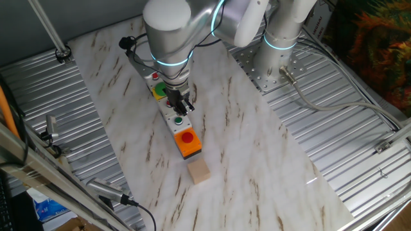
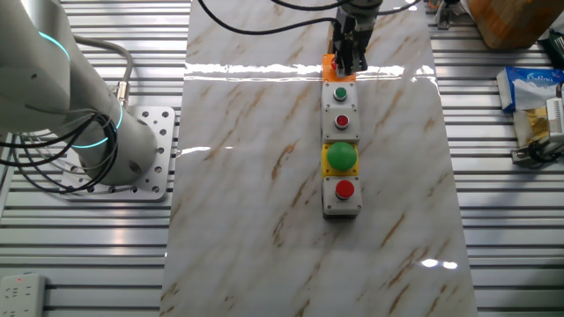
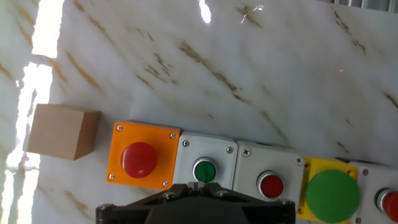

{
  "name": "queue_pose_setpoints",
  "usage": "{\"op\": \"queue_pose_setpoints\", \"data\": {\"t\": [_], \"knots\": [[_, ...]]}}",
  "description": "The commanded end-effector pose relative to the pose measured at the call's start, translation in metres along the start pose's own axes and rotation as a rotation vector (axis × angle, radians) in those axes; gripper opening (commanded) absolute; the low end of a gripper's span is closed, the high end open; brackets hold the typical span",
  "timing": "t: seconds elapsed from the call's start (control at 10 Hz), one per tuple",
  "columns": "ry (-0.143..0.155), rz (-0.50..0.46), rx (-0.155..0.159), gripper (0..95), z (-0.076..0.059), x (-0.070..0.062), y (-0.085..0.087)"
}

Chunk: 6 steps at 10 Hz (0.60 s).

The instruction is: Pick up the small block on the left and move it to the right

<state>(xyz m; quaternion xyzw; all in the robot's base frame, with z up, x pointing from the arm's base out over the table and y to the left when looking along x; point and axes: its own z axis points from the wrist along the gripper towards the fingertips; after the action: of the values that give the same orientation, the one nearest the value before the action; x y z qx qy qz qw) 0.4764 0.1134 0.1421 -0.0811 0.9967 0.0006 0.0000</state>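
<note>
One fixed view. The small block [image 1: 198, 171], a plain tan cube, sits on the marble counter [image 1: 257, 147] toward its near edge, at the end of a row of button boxes and just beyond the orange box [image 1: 189, 143]; whether the two touch cannot be told here. The gripper [image 1: 182, 109] hangs over the white boxes in the middle of the row, so the block lies further along the row line, past the orange box, toward the near edge. The arm reaches down from the far edge with the wrist roughly vertical and the fingers pointing at the counter. The dark fingers sit close together, the jaws closed; nothing is held.

The other fixed view. The row runs toward the far edge of the counter, with the gripper [image 2: 348, 55] above its far end, over the orange box [image 2: 329, 63]. The block is hidden behind the hand.

Hand view. The block [image 3: 62, 130] lies at the left of the picture, just beside the orange box [image 3: 142, 155] with a narrow gap showing. Its faces look near equal, so no long axis stands out. The gripper body fills the lower edge above the green-button box [image 3: 205, 162]; the fingertips are not visible. Judged from this, the coming move is a shift along the row, past the orange box, before descent
</note>
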Motion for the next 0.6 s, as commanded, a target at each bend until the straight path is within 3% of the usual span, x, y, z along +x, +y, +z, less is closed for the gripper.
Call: {"op": "queue_pose_setpoints", "data": {"t": [0.1, 0.4, 0.6], "knots": [[0.001, -0.003, 0.001, 0.0, -0.0004, -0.0002, -0.0001], [0.000, -0.008, -0.004, 0.0, -0.0004, -0.0002, -0.0001], [0.015, 0.055, -0.005, 0.0, -0.0004, -0.0002, -0.0001]]}}
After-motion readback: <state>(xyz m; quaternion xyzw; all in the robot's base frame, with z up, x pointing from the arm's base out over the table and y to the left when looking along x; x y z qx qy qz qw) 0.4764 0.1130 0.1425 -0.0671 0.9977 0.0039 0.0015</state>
